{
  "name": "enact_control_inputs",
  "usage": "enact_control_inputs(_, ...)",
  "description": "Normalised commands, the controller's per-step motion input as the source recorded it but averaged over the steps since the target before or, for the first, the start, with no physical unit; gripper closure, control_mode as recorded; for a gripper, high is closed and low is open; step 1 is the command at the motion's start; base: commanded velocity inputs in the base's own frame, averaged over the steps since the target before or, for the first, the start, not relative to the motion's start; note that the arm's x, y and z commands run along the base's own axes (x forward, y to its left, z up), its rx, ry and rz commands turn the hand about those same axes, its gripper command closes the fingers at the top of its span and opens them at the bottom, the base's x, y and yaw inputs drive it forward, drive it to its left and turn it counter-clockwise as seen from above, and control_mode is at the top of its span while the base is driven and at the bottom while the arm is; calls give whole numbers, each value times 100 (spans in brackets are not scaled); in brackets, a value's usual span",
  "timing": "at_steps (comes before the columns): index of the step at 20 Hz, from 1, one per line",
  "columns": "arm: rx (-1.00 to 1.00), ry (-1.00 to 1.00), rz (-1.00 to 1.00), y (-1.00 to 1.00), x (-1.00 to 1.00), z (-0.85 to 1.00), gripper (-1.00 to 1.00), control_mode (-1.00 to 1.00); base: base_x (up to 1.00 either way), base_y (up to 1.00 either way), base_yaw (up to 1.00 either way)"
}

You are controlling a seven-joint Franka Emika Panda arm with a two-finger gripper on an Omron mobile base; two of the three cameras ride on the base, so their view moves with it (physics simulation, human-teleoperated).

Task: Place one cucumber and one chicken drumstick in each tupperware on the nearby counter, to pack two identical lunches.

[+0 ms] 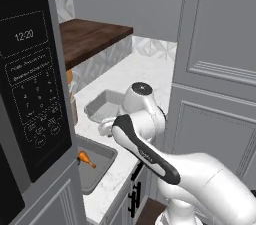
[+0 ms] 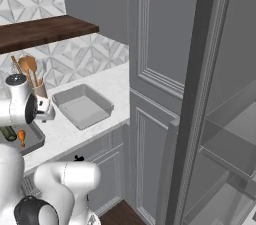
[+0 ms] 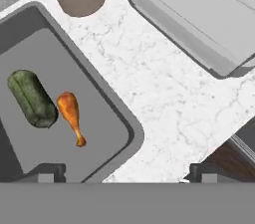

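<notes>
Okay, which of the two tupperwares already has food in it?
The tupperware lying nearer the microwave: it holds a cucumber and a drumstick. The other tupperware, closer to the tall cabinet, is empty.

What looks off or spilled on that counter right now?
Nothing spilled or damaged. One tupperware holds a cucumber and a drumstick; the other tupperware is empty, both flat on the counter.
</notes>
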Motion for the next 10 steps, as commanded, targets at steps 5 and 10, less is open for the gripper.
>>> enact_control_inputs(5,0,0,-63,-94,0,36,-100,-100,0,0,0)
enact_control_inputs(10,0,0,-62,-95,-3,16,-100,-100,0,0,0)
